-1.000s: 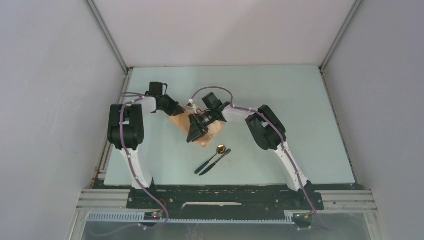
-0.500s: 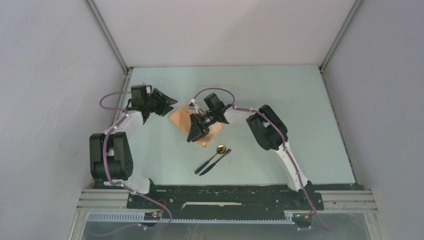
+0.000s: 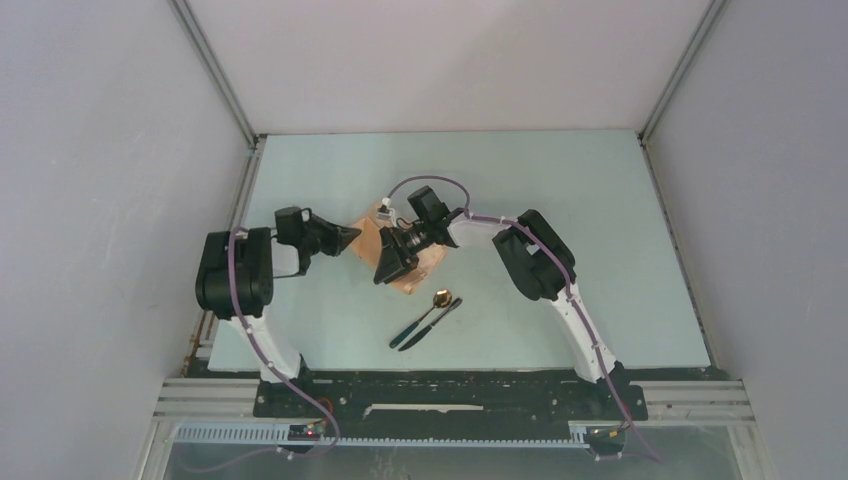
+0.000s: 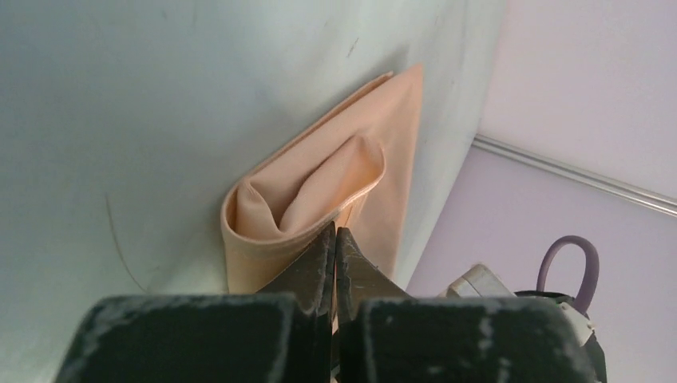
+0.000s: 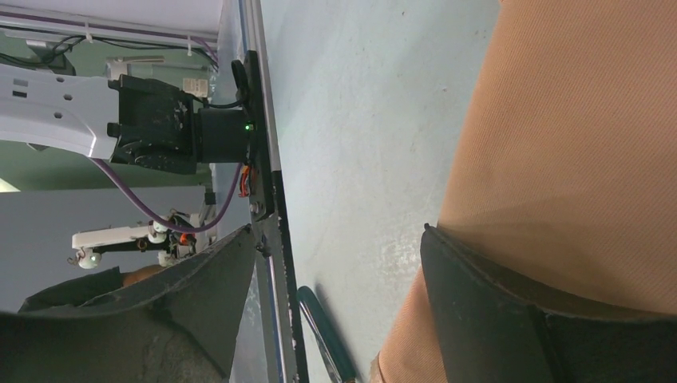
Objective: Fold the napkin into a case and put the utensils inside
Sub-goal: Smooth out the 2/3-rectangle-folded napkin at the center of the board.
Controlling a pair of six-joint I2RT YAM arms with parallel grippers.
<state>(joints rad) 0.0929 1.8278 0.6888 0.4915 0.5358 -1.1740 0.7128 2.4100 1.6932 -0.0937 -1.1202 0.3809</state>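
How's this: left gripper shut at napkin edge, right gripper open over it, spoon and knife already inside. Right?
No: the spoon and knife lie on the table beside the napkin, not inside; the top view shows it. Left gripper shut at the edge, right gripper open over it: correct.
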